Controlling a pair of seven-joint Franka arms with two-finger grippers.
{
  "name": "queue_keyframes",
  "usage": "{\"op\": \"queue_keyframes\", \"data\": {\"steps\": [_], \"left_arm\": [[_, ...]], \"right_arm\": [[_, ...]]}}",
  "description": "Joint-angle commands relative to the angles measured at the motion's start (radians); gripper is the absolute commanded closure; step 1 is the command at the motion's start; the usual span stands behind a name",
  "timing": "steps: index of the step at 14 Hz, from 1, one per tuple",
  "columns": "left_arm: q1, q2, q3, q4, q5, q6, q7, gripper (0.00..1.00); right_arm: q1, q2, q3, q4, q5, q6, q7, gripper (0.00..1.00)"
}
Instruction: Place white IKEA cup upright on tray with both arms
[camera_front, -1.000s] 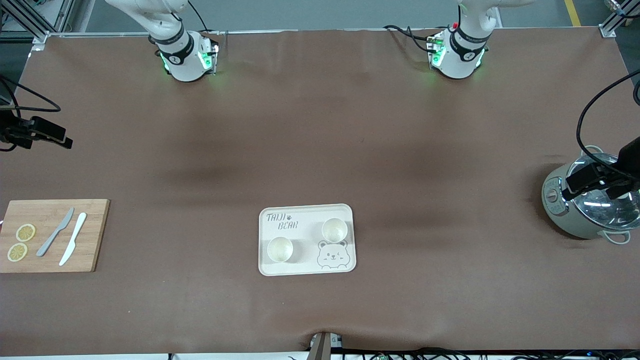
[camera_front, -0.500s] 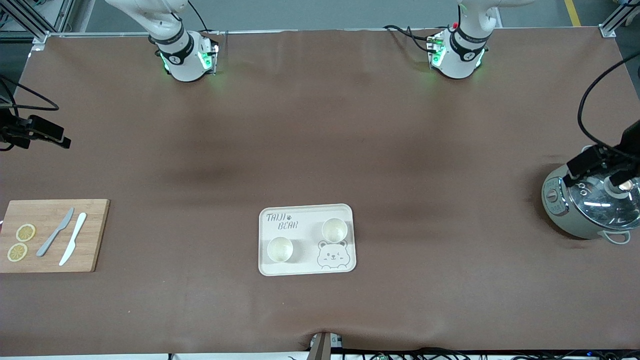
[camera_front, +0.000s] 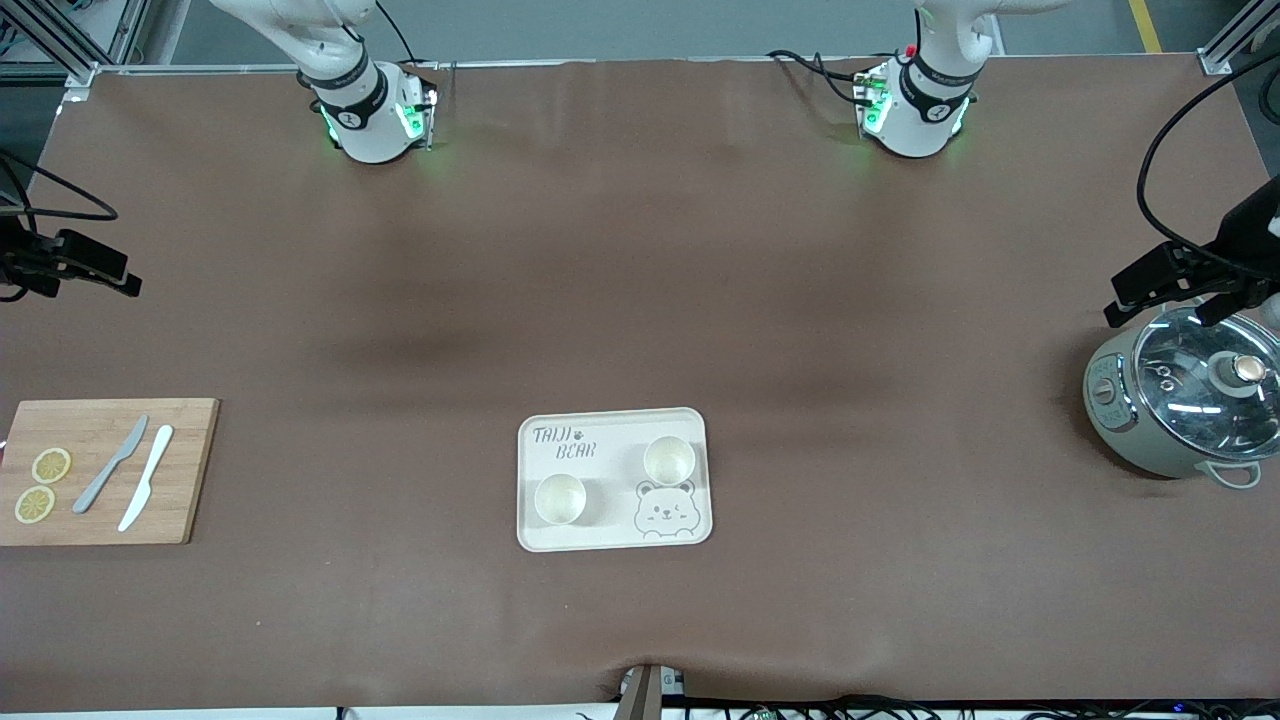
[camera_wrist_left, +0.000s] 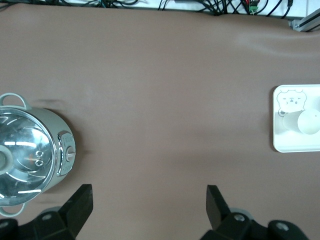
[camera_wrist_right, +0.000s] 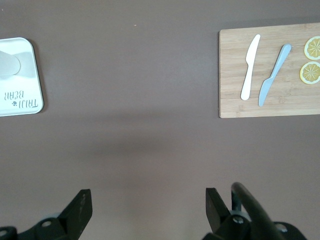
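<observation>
The cream tray (camera_front: 610, 425) with "TAIJI BEAR" and a bear face lies mid-table, nearer the front camera. Two white cups stand upright on it, one (camera_front: 559, 498) toward the right arm's end and one (camera_front: 669, 460) above the bear face. In the left wrist view the tray (camera_wrist_left: 286, 145) and one cup (camera_wrist_left: 309, 121) show at the edge. The right wrist view catches the tray's corner (camera_wrist_right: 25, 102). My left gripper (camera_front: 1155, 305) (camera_wrist_left: 148, 192) hangs open and empty by the pot. My right gripper (camera_front: 75, 285) (camera_wrist_right: 148, 195) hangs open and empty over bare table near the cutting board.
A grey pot with a glass lid (camera_front: 1185, 400) (camera_wrist_left: 30, 155) stands at the left arm's end. A wooden cutting board (camera_front: 180, 510) (camera_wrist_right: 230, 75) at the right arm's end carries two knives and two lemon slices. Cables run along the table's front edge.
The left gripper has moved off the pot's lid toward the robots' bases. The right gripper has barely shifted. Tray and cups have not moved.
</observation>
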Motion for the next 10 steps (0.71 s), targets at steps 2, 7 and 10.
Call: {"op": "queue_keyframes", "data": {"steps": [2,7,10], "left_arm": [[0.011,-0.030,-0.016,-0.030,0.027,-0.006,-0.011,0.00],[0.006,-0.029,-0.043,-0.028,0.114,-0.049,-0.024,0.00],[0.004,-0.029,-0.045,-0.024,0.114,-0.053,-0.039,0.00]], "right_arm": [[0.005,-0.006,0.001,0.001,0.000,-0.008,0.002,0.00],[0.006,-0.006,0.001,0.003,-0.003,-0.005,0.001,0.00],[0.008,-0.006,0.001,0.003,-0.003,-0.002,0.001,0.00]]}}
